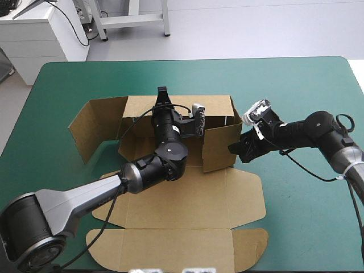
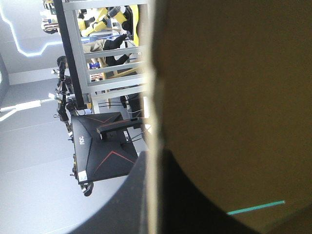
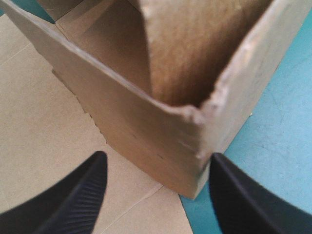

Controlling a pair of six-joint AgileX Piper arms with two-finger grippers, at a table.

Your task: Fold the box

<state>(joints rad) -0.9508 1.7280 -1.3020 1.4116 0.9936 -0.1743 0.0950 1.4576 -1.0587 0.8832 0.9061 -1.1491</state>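
Two hands, left hand (image 1: 164, 94) clamping box (image 1: 187, 199) wall, right hand (image 3: 156, 163) open astride corner

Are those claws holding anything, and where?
The left claw pinches the brown cardboard box by its raised far wall's top edge; the right claw is open, holding nothing.

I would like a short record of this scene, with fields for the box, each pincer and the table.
box: brown board, partly folded; walls raised at the far part, lid flat toward the table's near edge
left pincer: shut on the box, at the far wall's top edge
right pincer: open, one finger on either side of the raised walls' near right corner
table: teal-green cover
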